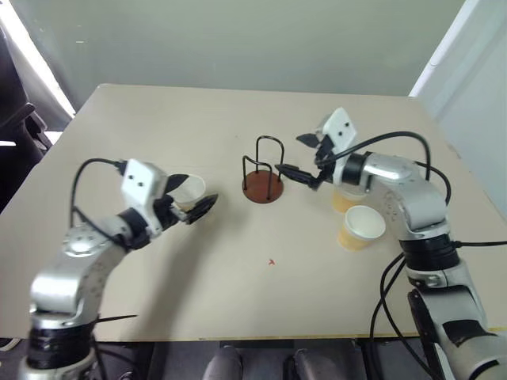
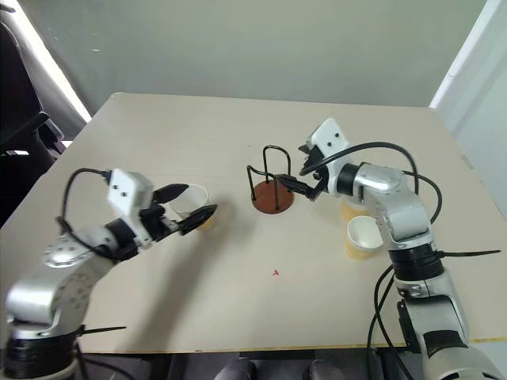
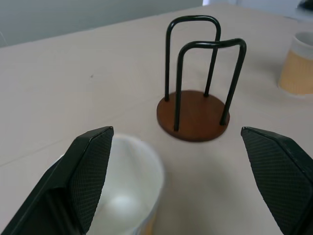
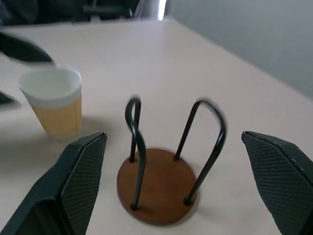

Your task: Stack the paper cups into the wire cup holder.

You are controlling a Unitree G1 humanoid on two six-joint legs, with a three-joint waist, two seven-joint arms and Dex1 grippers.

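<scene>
So far nothing is stacked: the wire cup holder [image 1: 263, 187], mid-tabletop, stands empty. One paper cup [image 2: 192, 203] sits upright and empty toward the left edge, between the wide-open fingers of the left gripper [image 2: 184, 207]. Two more cups [image 1: 360, 228] stand toward the right edge. The right gripper [image 1: 305, 157] gapes empty beside the holder.

Soft, even daylight, with a bright glare strip at the far left beyond the left gripper [image 1: 194, 207], casts faint shadows under both arms on the table [image 1: 238, 277], while the wire cup holder [image 4: 161, 181] before the right gripper [image 4: 178, 186] looks slightly motion-blurred.
</scene>
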